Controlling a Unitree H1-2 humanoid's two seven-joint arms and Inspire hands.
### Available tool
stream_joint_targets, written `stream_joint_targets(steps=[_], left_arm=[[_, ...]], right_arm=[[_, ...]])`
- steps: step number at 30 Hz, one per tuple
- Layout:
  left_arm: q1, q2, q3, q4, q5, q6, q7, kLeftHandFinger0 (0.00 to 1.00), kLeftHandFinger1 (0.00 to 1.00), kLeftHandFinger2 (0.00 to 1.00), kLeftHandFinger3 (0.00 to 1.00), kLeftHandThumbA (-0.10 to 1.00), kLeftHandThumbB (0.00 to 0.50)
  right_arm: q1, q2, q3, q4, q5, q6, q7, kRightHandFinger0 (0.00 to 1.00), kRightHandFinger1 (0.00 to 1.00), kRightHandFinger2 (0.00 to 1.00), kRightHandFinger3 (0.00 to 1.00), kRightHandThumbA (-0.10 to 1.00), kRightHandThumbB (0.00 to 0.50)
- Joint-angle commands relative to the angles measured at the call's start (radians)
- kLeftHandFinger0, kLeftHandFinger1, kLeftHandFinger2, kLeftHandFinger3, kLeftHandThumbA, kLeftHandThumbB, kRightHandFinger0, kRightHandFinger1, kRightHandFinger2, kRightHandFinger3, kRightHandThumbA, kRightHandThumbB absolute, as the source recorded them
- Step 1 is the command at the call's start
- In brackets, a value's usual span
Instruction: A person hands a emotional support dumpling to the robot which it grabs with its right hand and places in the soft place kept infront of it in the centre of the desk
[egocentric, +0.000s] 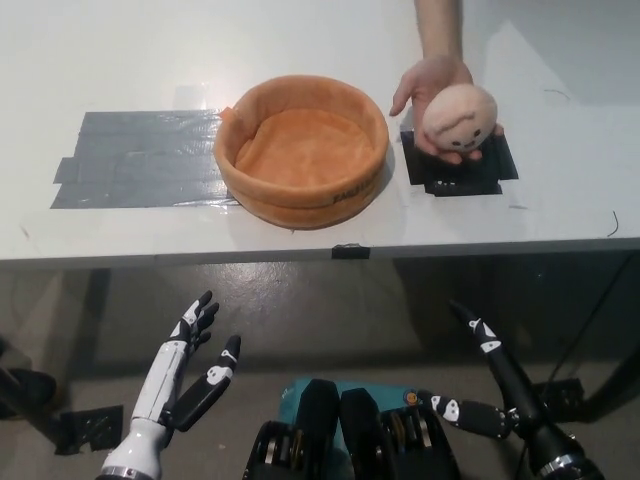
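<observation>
Right robot hand (490, 385): black, at 5 o'clock, below the table edge; fingers spread apart and released, grasping nothing, touching nothing.
Left robot hand (195, 365): white with black tips, resting at 7 o'clock, below the table edge; fingers apart, palm empty.
Dumpling (459, 118): at 2 o'clock, a round, soft plush ball in pale peach, with a small stitched face showing; cupped from behind by a person's hand (430, 85) that reaches in from 1 o'clock. It sits over a black patch, well apart from both robot hands.
Bed (302, 150): at 12 o'clock, middle of the table; a round orange plush basket with a thick padded wall and a lighter fleecy floor, nothing inside. Small dark lettering on the outer wall, too small to read.
Black patch (462, 165): rectangular, flat, matte, just beside the bed at its 3 o'clock.
Grey tape (140, 160): wide overlapping strips, slightly shiny, at 10 o'clock, running under the bed's left side.
Table (300, 40): white, smooth, glossy top with a straight near edge.
</observation>
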Motion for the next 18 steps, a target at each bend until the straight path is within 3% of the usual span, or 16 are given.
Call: stream_joint_targets(steps=[1, 4, 7, 11, 15, 18], left_arm=[[-0.001, 0.007, -0.001, -0.036, 0.012, -0.026, -0.001, 1.0, 1.0, 1.0, 1.0, 0.63, 0.0], [-0.006, 0.007, 0.002, -0.027, 0.003, -0.04, -0.001, 1.0, 1.0, 1.0, 1.0, 0.6, 0.0], [-0.009, 0.01, 0.007, -0.033, 0.013, -0.024, 0.004, 1.0, 1.0, 1.0, 1.0, 0.6, 0.0], [-0.011, 0.009, 0.005, -0.032, 0.012, -0.032, 0.004, 1.0, 1.0, 1.0, 1.0, 0.6, 0.0], [-0.011, 0.006, -0.004, -0.034, 0.019, -0.021, 0.0, 1.0, 1.0, 1.0, 1.0, 0.6, 0.0], [-0.016, 0.002, 0.0, -0.041, 0.014, -0.019, 0.003, 1.0, 1.0, 1.0, 1.0, 0.59, 0.0]], right_arm=[[0.015, 0.029, -0.031, -0.062, -0.035, -0.074, -0.074, 1.0, 1.0, 1.0, 1.0, 0.85, 0.227], [0.006, 0.038, -0.075, -0.144, -0.052, -0.066, -0.107, 1.0, 1.0, 1.0, 1.0, 0.81, 0.227], [-0.051, 0.023, -0.13, -0.324, -0.099, 0.051, -0.09, 1.0, 1.0, 1.0, 1.0, 0.86, 0.235], [-0.159, -0.022, -0.176, -0.458, -0.123, 0.198, -0.021, 1.0, 1.0, 1.0, 1.0, 0.9, 0.298], [-0.295, -0.094, -0.193, -0.454, -0.141, 0.277, 0.029, 1.0, 1.0, 1.0, 1.0, 0.92, 0.303], [-0.434, -0.133, -0.18, -0.383, -0.156, 0.344, 0.056, 1.0, 1.0, 1.0, 1.0, 0.98, 0.345]])
